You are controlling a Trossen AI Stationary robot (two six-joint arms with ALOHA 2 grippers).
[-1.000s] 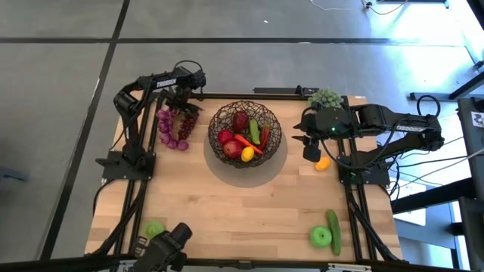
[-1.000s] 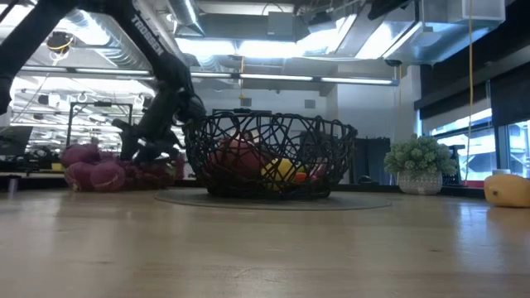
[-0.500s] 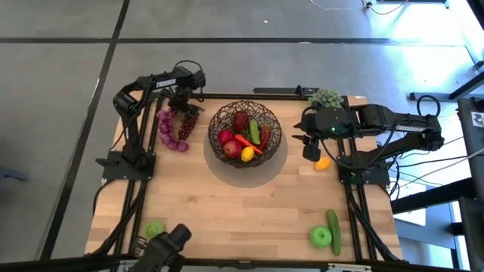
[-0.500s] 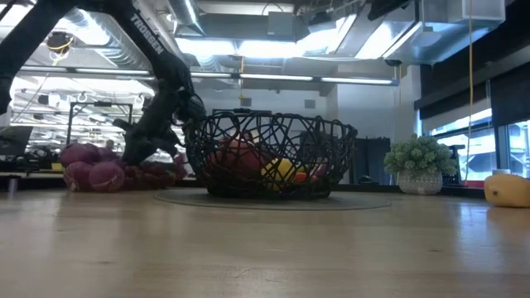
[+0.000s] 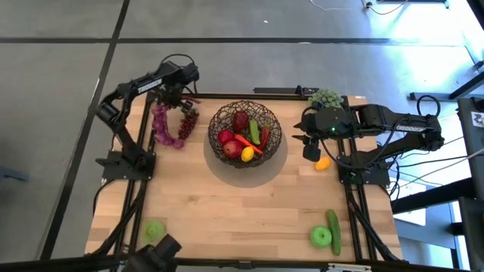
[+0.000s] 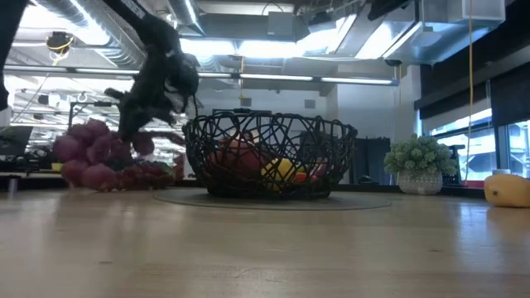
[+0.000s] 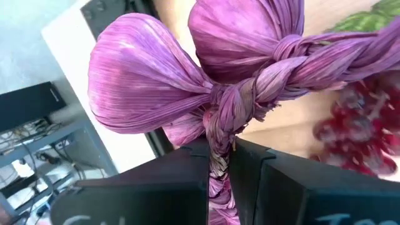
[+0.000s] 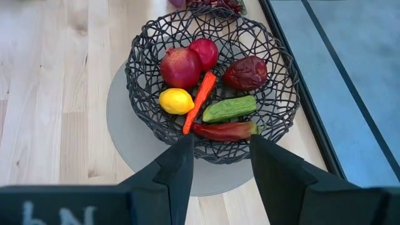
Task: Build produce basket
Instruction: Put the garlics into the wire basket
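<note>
The woven wire basket (image 5: 245,113) (image 8: 145,51) stands on a grey round mat at the table's far middle. It holds red apples, a lemon, a carrot, a green cucumber and a red chilli. My left gripper (image 5: 169,96) (image 6: 139,112) is left of the basket, shut on a purple string of braided bulbs (image 5: 161,125) (image 7: 144,81). A dark red grape bunch (image 5: 187,124) (image 7: 359,134) lies on the table beside the string. My right gripper (image 5: 308,143) (image 8: 219,156) waits open, right of the basket and above the table. My left gripper pinches the purple string's twisted braid (image 7: 220,128) between its two fingers, just below the top pair of bulbs. The fingers come from above. The upper bulbs (image 6: 91,142) are lifted and hang below the gripper, while the lowest bulbs (image 6: 93,175) rest on the table.
An orange-yellow fruit (image 5: 323,162) (image 6: 507,189) lies near my right gripper. A pale green bumpy cluster (image 5: 325,97) (image 6: 421,159) sits at the far right edge. A green apple (image 5: 155,228) lies near left; another green apple (image 5: 321,236) and a cucumber (image 5: 333,230) lie near right.
My left gripper has risen and shifted a little toward the table's left edge, now shut on the braid. The upper bulbs of the purple string have been lifted off the table, while its lower end has stayed down. The grape bunch remains on the table.
</note>
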